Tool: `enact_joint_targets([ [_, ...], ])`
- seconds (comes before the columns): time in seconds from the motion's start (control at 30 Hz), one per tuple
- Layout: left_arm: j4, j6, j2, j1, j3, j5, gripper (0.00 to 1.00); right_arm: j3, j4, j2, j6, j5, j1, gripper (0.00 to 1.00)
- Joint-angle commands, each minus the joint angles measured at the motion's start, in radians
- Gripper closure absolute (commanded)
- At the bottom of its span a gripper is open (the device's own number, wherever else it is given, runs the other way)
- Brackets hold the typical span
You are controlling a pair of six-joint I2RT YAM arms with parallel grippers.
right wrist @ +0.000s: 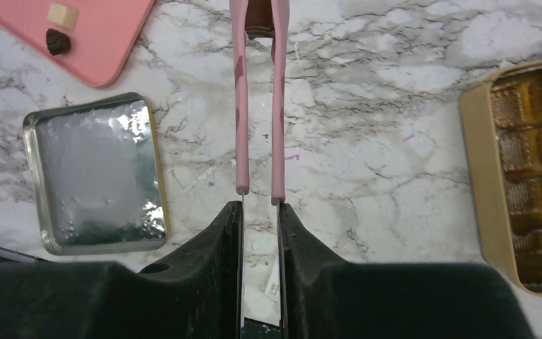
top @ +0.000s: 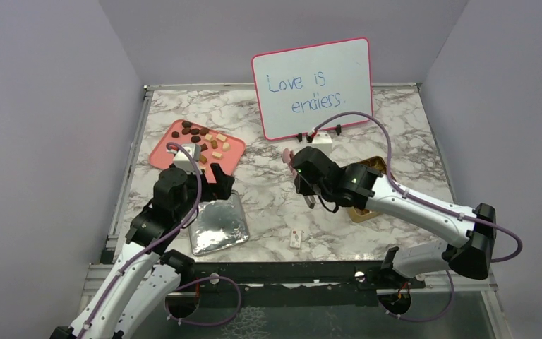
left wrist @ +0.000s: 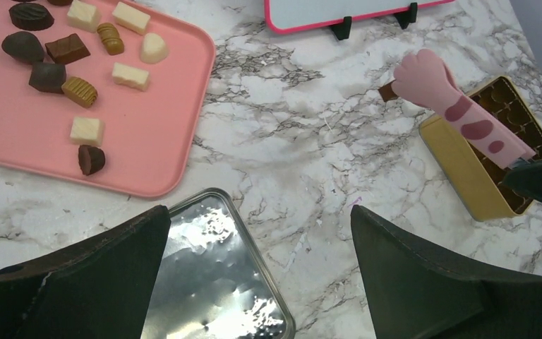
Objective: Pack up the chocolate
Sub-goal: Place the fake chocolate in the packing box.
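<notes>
Several chocolate pieces (top: 197, 138), dark brown, tan and white, lie on a pink tray (top: 161, 154); they also show in the left wrist view (left wrist: 63, 63). My right gripper (top: 298, 169) is shut on pink cat-paw tongs (right wrist: 240, 106), whose tips pinch one brown chocolate (right wrist: 257, 18) above the marble, left of the gold box (right wrist: 480, 176). The pinched chocolate also shows in the left wrist view (left wrist: 388, 91). The box's moulded cells look empty. My left gripper (left wrist: 257, 212) is open and empty above the right edge of a silver lid (left wrist: 212, 275).
A whiteboard (top: 314, 85) stands at the back centre on black feet. A small white tag (top: 296, 239) lies on the marble near the front. The silver lid (top: 219, 224) lies in front of the pink tray. Walls close in on both sides.
</notes>
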Motion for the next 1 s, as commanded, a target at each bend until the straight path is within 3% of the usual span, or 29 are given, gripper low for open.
enact_joint_targets([
  [0.0, 0.011, 0.011, -0.032, 0.005, 0.008, 0.019, 0.01, -0.024, -0.136, -0.073, 0.15, 0.156, 0.007, 0.75],
  [0.5, 0.013, 0.009, -0.078, 0.006, -0.002, -0.003, 0.01, -0.038, -0.54, -0.111, 0.489, 0.366, -0.019, 0.78],
  [0.97, 0.012, 0.007, -0.082, 0.006, -0.003, 0.0, 0.01, -0.177, -0.343, -0.164, 0.345, 0.297, -0.11, 0.78],
])
